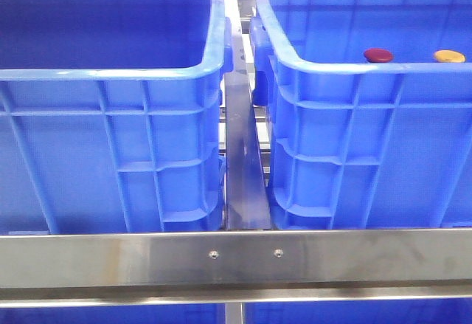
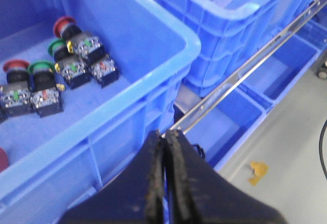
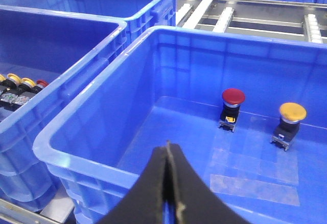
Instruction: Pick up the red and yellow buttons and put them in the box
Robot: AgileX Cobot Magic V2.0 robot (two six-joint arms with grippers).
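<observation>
A red button [image 1: 378,55] and a yellow button [image 1: 449,56] stand side by side inside the right blue box [image 1: 346,73]. The right wrist view shows the red button [image 3: 233,97] and yellow button [image 3: 292,112] upright on black bases on that box's floor [image 3: 255,168]. My right gripper [image 3: 167,150] is shut and empty, above the box's near rim. My left gripper [image 2: 164,138] is shut and empty, outside the left blue crate [image 2: 153,76], near its front corner. Neither gripper shows in the front view.
The left crate [image 1: 110,73] holds several push buttons with red and green caps [image 2: 66,55]; yellow-capped ones show in the right wrist view [image 3: 20,83]. A steel rail [image 1: 236,257] runs along the front. More blue crates stand behind and below.
</observation>
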